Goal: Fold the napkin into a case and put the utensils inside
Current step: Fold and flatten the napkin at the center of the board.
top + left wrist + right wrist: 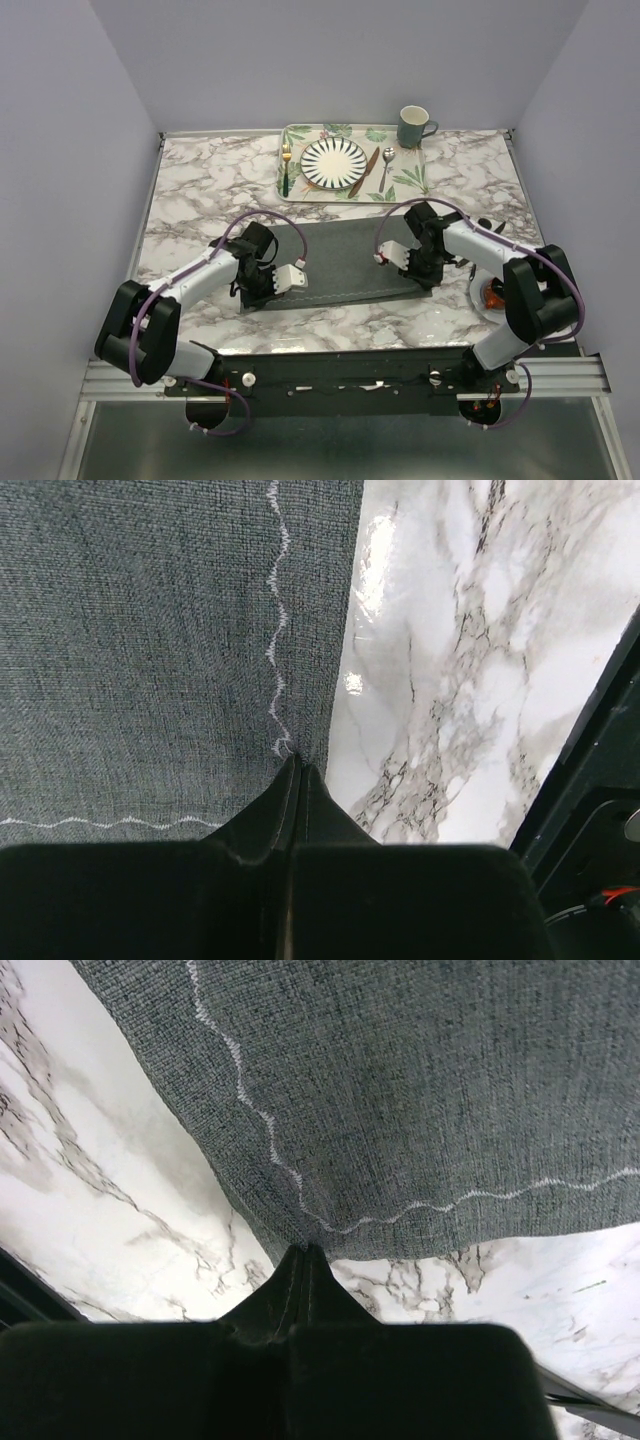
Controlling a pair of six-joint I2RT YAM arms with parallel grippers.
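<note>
The napkin (340, 262) lies folded in half in the middle of the top view, as a wide dark grey rectangle on the marble table (200, 190), and it is not folded into a narrow case. The left gripper (262, 295) is down at the lower left corner of the cloth, and the right gripper (424, 276) is down at its lower right corner. In the left wrist view the two black fingertips (285, 792) are pressed together with no gap. They meet just at the pale stitched line (272, 650), close to the cloth's edge, with bare marble to the right of it. In the right wrist view the fingertips (290, 1275) are also closed tight against each other. They end exactly at the corner of the napkin, in the centre of the frame. In both wrist views I cannot tell whether a thin bit of cloth is pinched between the tips or whether they only touch it. The utensils are well apart from the napkin, in the upper middle of the top view, on a leaf-patterned tray (300, 132). The fork (286, 168) lies left of the striped plate (334, 163), and the knife (364, 172) and the spoon (386, 168) lie right of it. A grey-green mug (414, 127) stands at the upper right corner of the tray.
</note>
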